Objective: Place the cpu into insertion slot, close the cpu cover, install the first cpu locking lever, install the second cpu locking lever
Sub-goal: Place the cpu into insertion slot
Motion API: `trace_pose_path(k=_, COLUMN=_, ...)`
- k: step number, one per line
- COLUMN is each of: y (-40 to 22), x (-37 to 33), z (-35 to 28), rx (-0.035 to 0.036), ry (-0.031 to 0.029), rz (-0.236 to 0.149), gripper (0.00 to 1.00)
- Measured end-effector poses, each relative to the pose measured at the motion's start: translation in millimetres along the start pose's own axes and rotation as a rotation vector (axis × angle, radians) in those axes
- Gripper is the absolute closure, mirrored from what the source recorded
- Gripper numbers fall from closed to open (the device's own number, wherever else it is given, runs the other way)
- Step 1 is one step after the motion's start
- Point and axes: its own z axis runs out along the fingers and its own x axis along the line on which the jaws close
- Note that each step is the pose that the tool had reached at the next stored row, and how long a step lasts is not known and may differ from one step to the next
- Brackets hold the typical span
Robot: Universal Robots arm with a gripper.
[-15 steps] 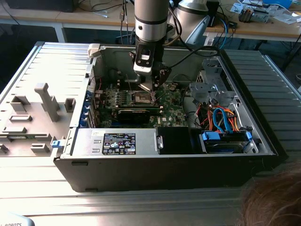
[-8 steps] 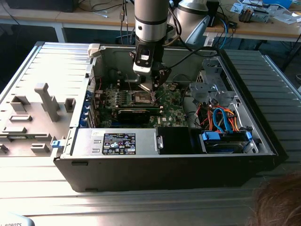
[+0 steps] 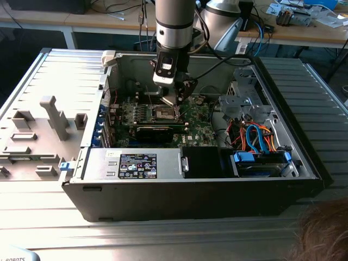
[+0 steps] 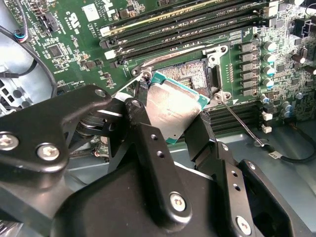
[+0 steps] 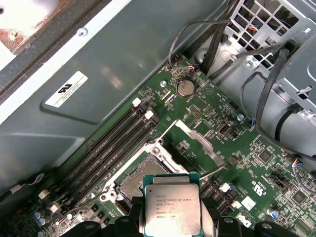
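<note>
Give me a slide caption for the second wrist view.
Claw grips the chip, tilted, just over the open socket on the green board.

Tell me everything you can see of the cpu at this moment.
The cpu is a small flat square chip: a dull silver metal top carrying small print, set on a thin green base that shows as a rim. It is not yet seated; it hangs close over the open slot, at a tilt in the second wrist view. The end effector holds it, black fingers pressing two opposite edges. Nothing else visibly touches it.
</note>
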Motion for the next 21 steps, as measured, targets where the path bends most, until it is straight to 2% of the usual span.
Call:
trace_pose_path(k=3, y=0.0, x=0.0, z=0.6, rx=-0.0002, ry=-0.0010, rz=0.013, gripper=0.45)
trace_pose_path(k=6, y=-0.2, x=0.0, z=2.1, rx=-0.0006, ry=-0.0032, rz=0.043, gripper=0.45)
trace_pose_path(k=21, y=-0.2, x=-0.1, z=3.5, rx=-0.0010, ry=-0.0053, rz=0.072, gripper=0.45)
